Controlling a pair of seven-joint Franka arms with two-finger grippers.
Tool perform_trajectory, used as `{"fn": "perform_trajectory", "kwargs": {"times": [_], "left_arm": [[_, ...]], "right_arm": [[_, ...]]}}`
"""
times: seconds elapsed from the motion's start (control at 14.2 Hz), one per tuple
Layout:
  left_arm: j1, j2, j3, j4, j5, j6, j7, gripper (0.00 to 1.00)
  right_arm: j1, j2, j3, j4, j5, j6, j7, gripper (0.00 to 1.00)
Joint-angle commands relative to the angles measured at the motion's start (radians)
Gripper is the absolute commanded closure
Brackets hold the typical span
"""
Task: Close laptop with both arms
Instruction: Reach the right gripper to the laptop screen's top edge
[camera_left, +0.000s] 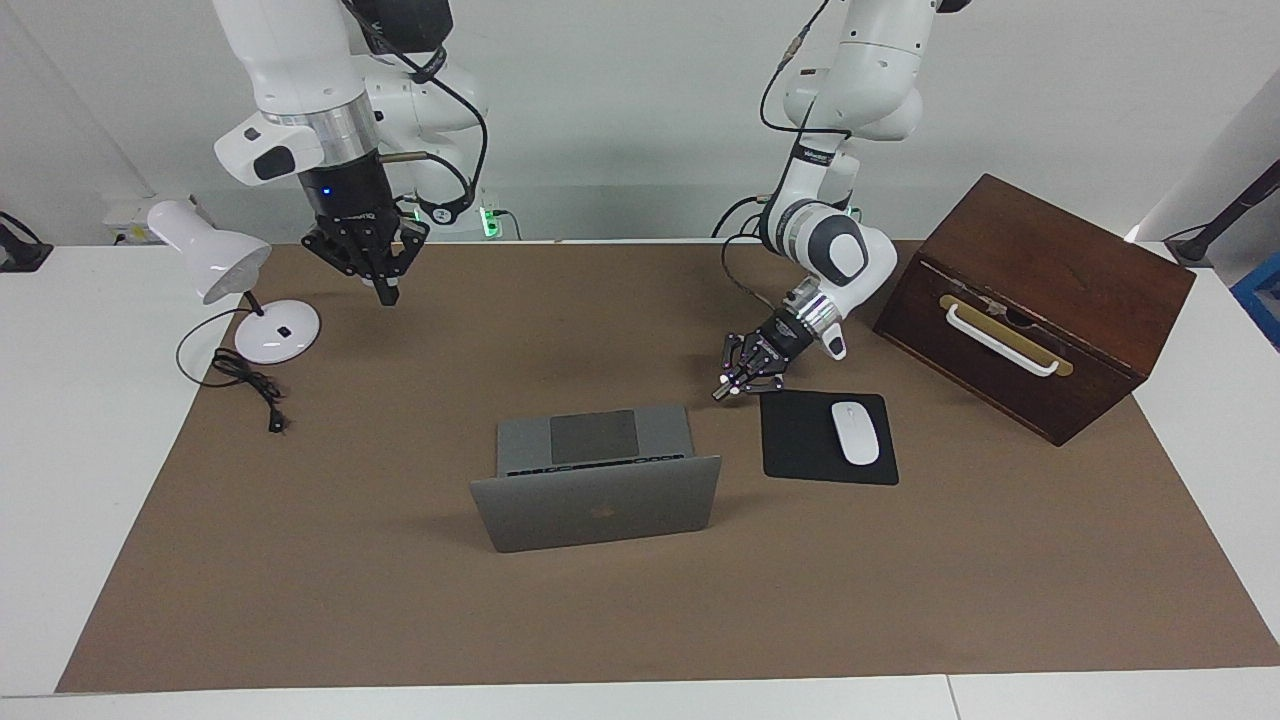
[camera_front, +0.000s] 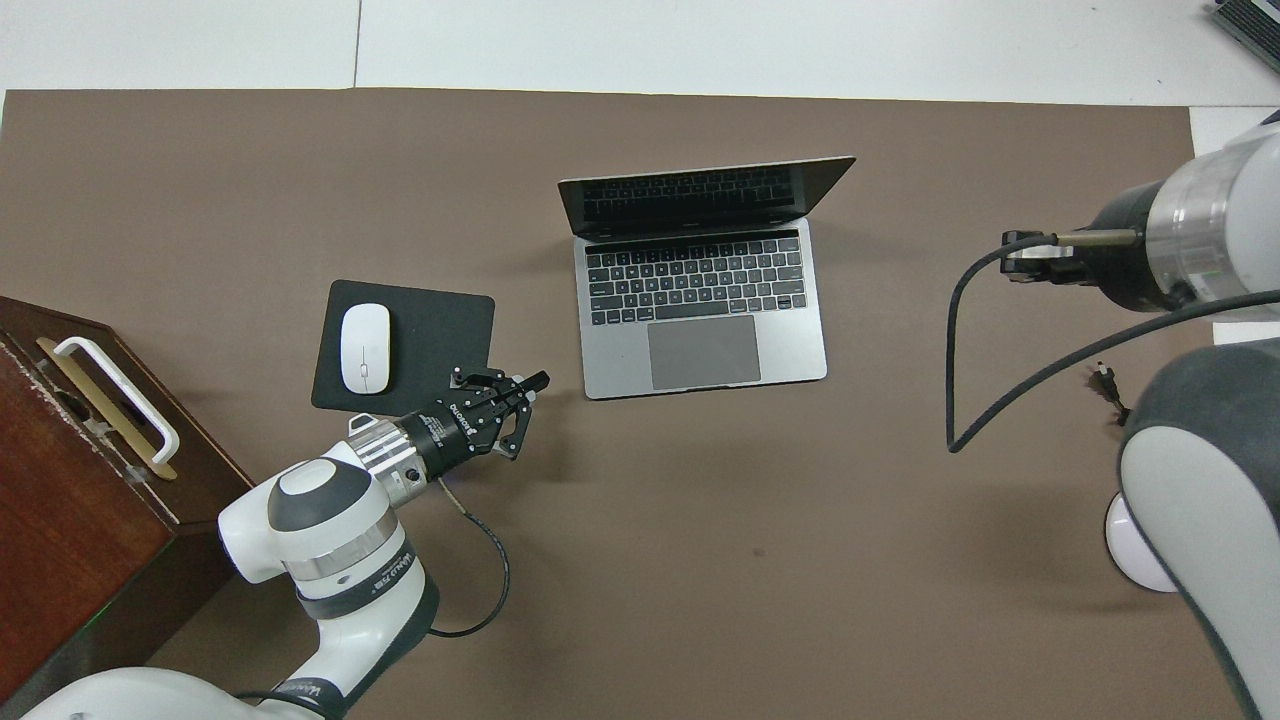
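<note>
The silver-grey laptop (camera_left: 600, 512) stands open in the middle of the brown mat, its lid upright with the apple logo facing away from the robots. Its keyboard deck and trackpad (camera_front: 703, 352) face the robots. My left gripper (camera_left: 726, 390) is shut and empty, low over the mat beside the laptop's deck corner, at the corner of the black mouse pad; it also shows in the overhead view (camera_front: 535, 388). My right gripper (camera_left: 386, 292) is shut and empty, raised over the mat beside the desk lamp, well apart from the laptop.
A black mouse pad (camera_left: 795, 440) with a white mouse (camera_left: 855, 432) lies beside the laptop toward the left arm's end. A dark wooden box (camera_left: 1040, 290) stands past it. A white desk lamp (camera_left: 272, 332) and its cable (camera_left: 250, 380) are at the right arm's end.
</note>
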Motion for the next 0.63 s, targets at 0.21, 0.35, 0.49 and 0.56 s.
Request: {"fn": "perform_trajectory", "kwargs": {"times": [0.21, 0.35, 0.49, 0.56], "left_arm": [[-0.077, 0.07, 0.008, 0.058, -0.108, -0.023, 0.159, 1.0], [-0.086, 0.092, 0.008, 0.068, -0.148, -0.023, 0.202, 1.0], [-0.086, 0.093, 0.008, 0.071, -0.169, -0.029, 0.213, 1.0], [-0.086, 0.093, 0.008, 0.071, -0.174, -0.029, 0.213, 1.0]], "right_arm": [[0.044, 0.036, 0.0, -0.016, 0.008, 0.082, 0.065, 1.0], [0.061, 0.053, 0.0, -0.016, 0.002, 0.104, 0.068, 1.0], [0.079, 0.07, 0.0, -0.015, -0.035, 0.133, 0.067, 1.0], [0.091, 0.081, 0.0, -0.013, -0.038, 0.148, 0.065, 1.0]]}}
